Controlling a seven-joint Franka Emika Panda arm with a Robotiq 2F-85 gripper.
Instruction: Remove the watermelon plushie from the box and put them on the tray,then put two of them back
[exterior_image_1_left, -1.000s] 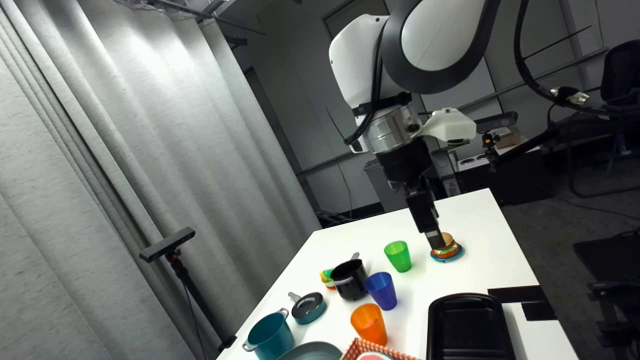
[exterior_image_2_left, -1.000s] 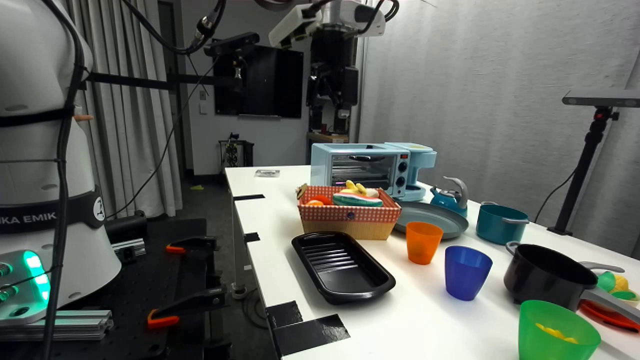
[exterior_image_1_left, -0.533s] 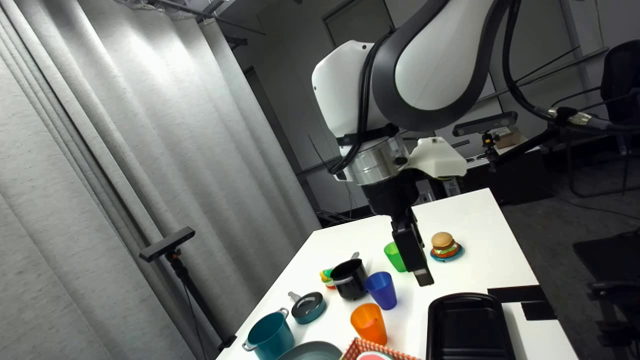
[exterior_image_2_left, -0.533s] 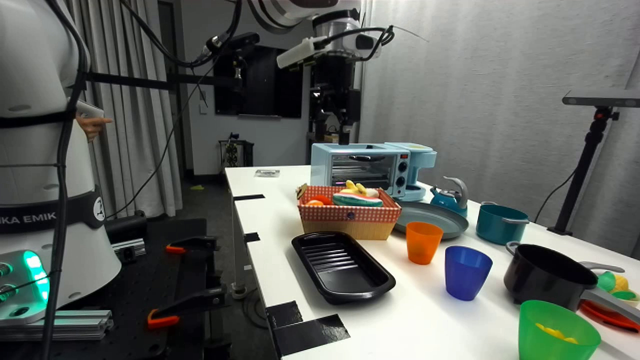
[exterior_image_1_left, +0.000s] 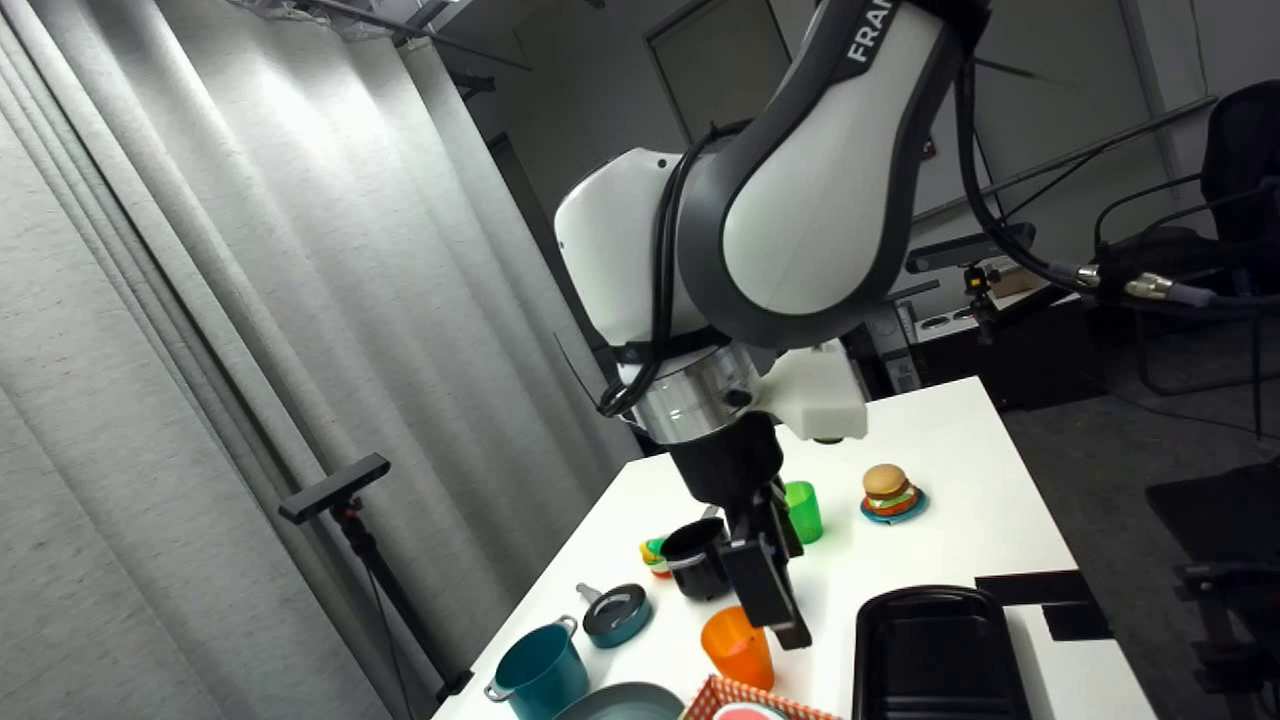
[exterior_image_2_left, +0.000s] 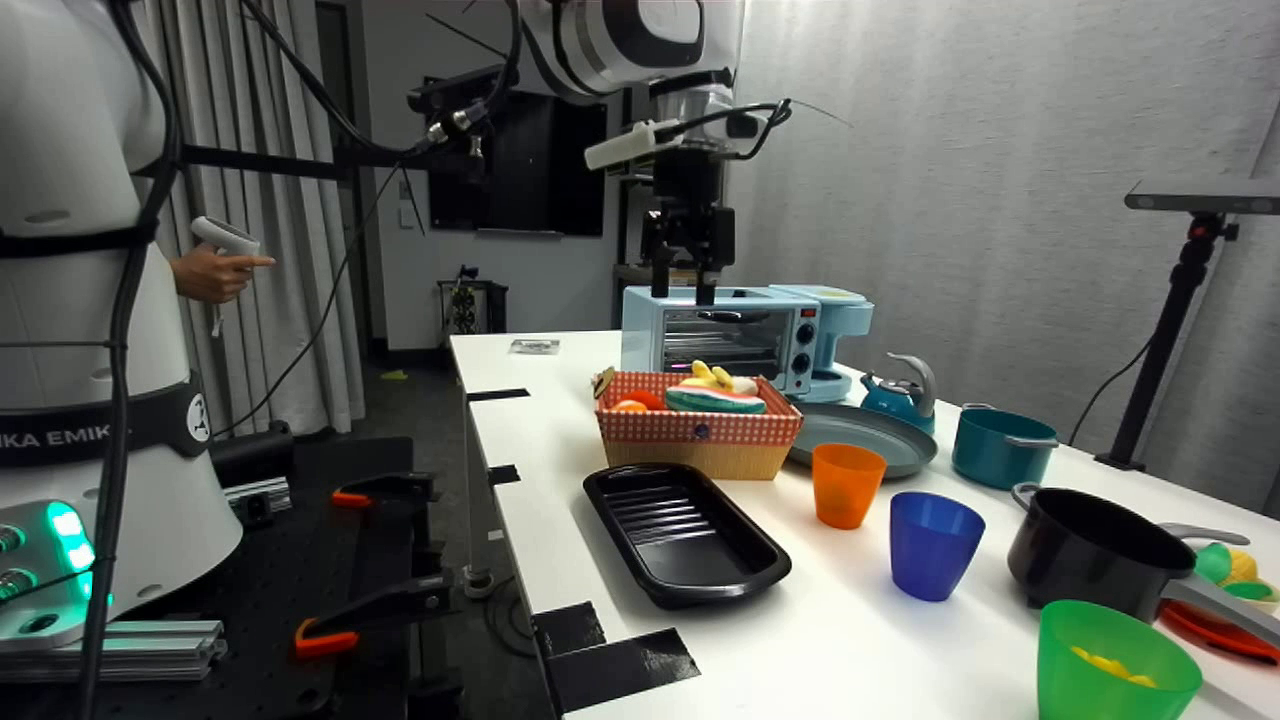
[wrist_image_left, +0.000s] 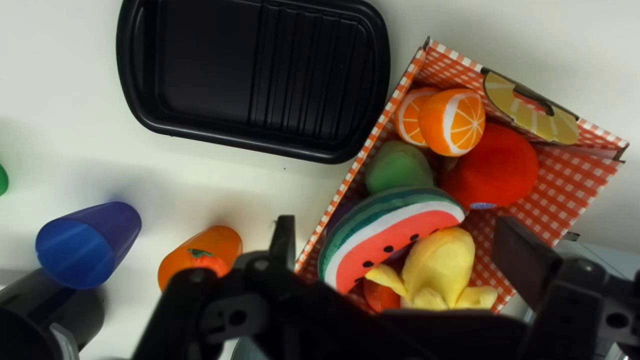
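Observation:
A watermelon plushie (wrist_image_left: 387, 237), red with black seeds and a striped green rind, leans inside the red-checkered box (wrist_image_left: 575, 180) in the wrist view. A yellow banana toy (wrist_image_left: 442, 260) partly covers its lower edge. In an exterior view the watermelon plushie (exterior_image_2_left: 715, 401) shows at the rim of the box (exterior_image_2_left: 690, 455). My gripper (wrist_image_left: 395, 222) is open above the box, nothing between its fingers, one on each side of the plushie and banana in the wrist view. An exterior view shows the gripper (exterior_image_2_left: 683, 296) well above the box. The black tray (exterior_image_2_left: 690, 545) lies beside it, bare.
Orange halves (wrist_image_left: 452, 122), a red toy (wrist_image_left: 497, 167) and a green toy (wrist_image_left: 400, 167) share the box. An orange cup (exterior_image_2_left: 847, 485), a blue cup (exterior_image_2_left: 932, 545) and a grey plate (exterior_image_2_left: 900, 445) stand close. Behind the box is a light-blue toaster oven (exterior_image_2_left: 735, 345).
The arm has swung away from the burger toy and come lower, past the cups toward the box. The gripper has stayed open. The box, plushie and tray have not moved.

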